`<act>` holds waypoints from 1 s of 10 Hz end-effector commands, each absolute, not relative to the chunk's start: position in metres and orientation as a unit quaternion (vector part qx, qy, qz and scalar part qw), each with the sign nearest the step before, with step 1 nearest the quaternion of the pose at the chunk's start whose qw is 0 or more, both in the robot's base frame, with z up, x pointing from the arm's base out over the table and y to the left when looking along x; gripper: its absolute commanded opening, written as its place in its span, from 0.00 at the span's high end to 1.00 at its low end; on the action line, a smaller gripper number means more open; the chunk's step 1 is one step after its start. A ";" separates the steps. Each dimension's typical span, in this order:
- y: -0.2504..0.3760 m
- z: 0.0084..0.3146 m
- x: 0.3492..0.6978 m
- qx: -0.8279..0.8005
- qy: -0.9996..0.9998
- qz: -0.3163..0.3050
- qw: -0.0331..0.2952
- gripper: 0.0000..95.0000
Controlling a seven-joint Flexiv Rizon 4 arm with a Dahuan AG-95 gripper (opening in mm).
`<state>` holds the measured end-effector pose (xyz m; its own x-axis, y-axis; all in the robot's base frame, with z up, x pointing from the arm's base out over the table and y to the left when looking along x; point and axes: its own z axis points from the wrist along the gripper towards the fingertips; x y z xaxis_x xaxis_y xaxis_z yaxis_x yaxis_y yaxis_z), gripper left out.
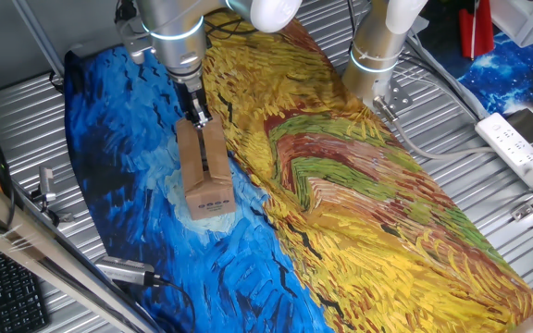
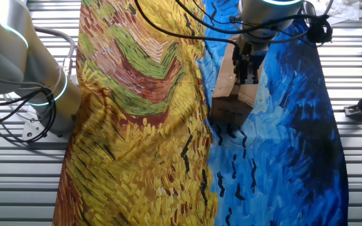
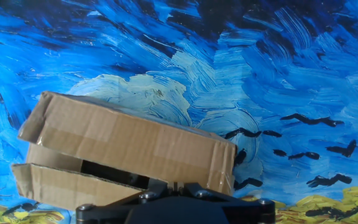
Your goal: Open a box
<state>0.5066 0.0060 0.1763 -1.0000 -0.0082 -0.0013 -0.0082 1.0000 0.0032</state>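
The box (image 1: 206, 176) is a small oblong brown cardboard box lying on the blue part of the painted cloth, with black printed marks on its near end face. It also shows in the other fixed view (image 2: 230, 103). In the hand view the box (image 3: 129, 143) has one long top flap slightly raised, with a dark gap (image 3: 114, 173) between it and the other flap (image 3: 48, 183). My gripper (image 1: 199, 118) stands upright over the far end of the box top, its fingers together at the seam (image 3: 174, 185). I see nothing held between them.
A painted cloth, blue (image 1: 109, 139) on one side and yellow (image 1: 359, 194) on the other, covers the ribbed metal table. A second arm's base (image 1: 373, 55) stands at the back. A white power strip (image 1: 516, 143) lies at the right, and a keyboard (image 1: 3, 296) at the front left.
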 end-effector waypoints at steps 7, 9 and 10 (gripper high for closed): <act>0.010 0.183 0.520 -0.006 1.000 0.002 0.001 1.00; 0.013 0.183 0.526 -0.007 1.000 0.002 0.001 1.00; 0.017 0.184 0.530 -0.006 1.000 0.002 0.000 1.00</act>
